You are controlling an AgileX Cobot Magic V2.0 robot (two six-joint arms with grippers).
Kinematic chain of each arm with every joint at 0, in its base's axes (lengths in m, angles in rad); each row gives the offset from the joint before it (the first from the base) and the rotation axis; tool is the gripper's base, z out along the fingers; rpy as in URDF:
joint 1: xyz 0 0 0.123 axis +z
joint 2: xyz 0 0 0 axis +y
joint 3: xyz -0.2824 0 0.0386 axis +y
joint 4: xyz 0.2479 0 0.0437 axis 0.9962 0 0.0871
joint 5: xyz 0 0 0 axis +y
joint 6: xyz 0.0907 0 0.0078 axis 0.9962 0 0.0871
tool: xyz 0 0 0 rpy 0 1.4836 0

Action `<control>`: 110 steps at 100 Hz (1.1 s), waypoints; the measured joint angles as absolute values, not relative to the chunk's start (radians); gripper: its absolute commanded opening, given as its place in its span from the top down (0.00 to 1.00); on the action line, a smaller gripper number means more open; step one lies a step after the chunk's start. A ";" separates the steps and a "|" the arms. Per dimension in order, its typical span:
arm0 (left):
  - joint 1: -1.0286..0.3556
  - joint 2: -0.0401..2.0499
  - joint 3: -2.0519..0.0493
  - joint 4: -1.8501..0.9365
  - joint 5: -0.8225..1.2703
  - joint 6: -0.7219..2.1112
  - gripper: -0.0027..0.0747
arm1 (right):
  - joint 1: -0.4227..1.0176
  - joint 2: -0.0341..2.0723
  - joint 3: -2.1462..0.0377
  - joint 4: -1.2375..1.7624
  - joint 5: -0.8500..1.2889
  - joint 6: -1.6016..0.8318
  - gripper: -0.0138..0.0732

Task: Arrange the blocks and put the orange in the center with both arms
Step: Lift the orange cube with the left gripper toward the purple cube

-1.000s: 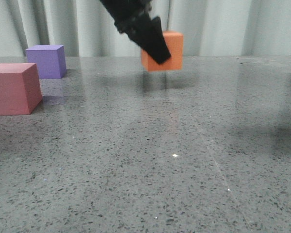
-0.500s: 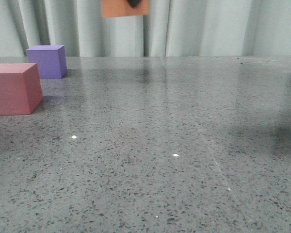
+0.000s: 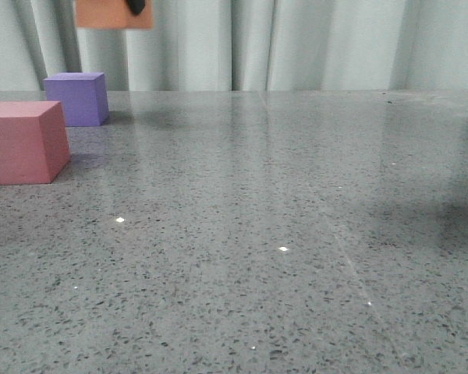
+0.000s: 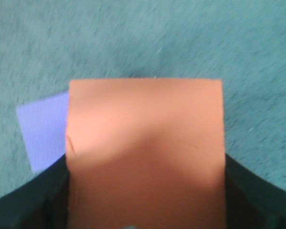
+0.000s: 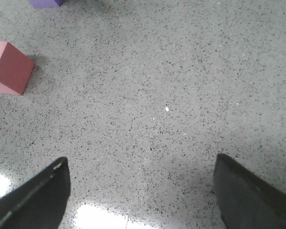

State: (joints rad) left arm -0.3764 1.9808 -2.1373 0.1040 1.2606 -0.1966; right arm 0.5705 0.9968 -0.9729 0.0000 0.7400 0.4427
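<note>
Here, nearest, the right hand [image 5: 142, 191] hangs spread and empty over the counter [image 3: 296, 234], the pink block [image 3: 23, 142] and purple block [image 3: 77, 98] sit at ten o'clock, and the left hand [image 4: 145, 200] pinches the orange block [image 3: 113, 13] aloft, likely for carrying leftward.

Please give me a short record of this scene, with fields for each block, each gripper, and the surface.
orange block: lifted above the table, at the upper left of the front view, held between the left gripper's fingers
purple block: on the table, far left
pink block: on the table, left, nearer the camera than the purple one
left gripper: shut on the orange block, above the purple block's area
right gripper: open, empty, over bare table
table: grey speckled, glossy
</note>
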 measured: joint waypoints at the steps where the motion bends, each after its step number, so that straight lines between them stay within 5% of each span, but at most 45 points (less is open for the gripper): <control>1: -0.376 1.979 -2.131 0.106 1.261 -0.200 0.86 | 0.570 0.997 -0.973 0.000 0.740 0.443 0.14; 110: -0.367 1.878 -1.701 0.268 1.170 -0.530 0.86 | 0.570 0.995 -0.973 0.000 0.727 0.443 0.14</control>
